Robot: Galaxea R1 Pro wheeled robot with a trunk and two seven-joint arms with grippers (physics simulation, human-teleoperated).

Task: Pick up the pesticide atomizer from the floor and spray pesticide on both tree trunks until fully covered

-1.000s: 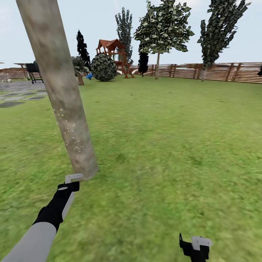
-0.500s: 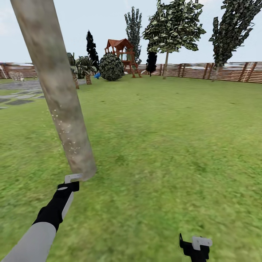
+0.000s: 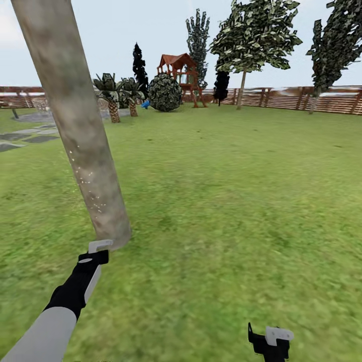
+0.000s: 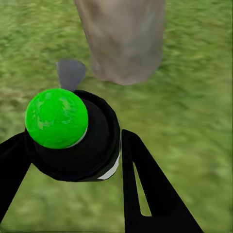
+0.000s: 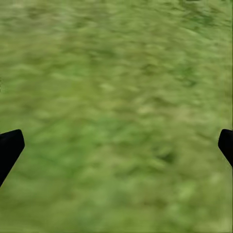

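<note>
Leaning up across the head view's left side, the tree trunk [image 3: 83,130] is a thick pale grey-beige column w/ darker blotches and a scatter of small white specks on its lower part; its base meets the grass lawn [image 3: 226,201] just ahead of the left gripper [image 3: 98,247]. That gripper is clamped on the pesticide atomizer [image 4: 73,136]: in the left wrist view the 2 black fingers [image 4: 145,189] sit either side of a black round body w/ a bright green ball on top, and a grey nozzle piece points toward the trunk base, close but apart from it. Behind the trunk at far left, grey stepping stones [image 3: 25,138] lie flat in the grass. Further back, approx centre-left, 2 short palms [image 3: 120,95] stand beside a round dark bush [image 3: 164,92] and a red-brown wooden play tower [image 3: 182,75]. Right of that, a second tree [image 3: 254,37] w/ a ragged dark green crown rises before the brown slat fence [image 3: 301,98]. At bottom right the right gripper [image 3: 269,342] hangs low over bare grass; in the right wrist view its fingertips [image 5: 9,148] sit at opposite edges, so spread wide, holding nothing.
</note>
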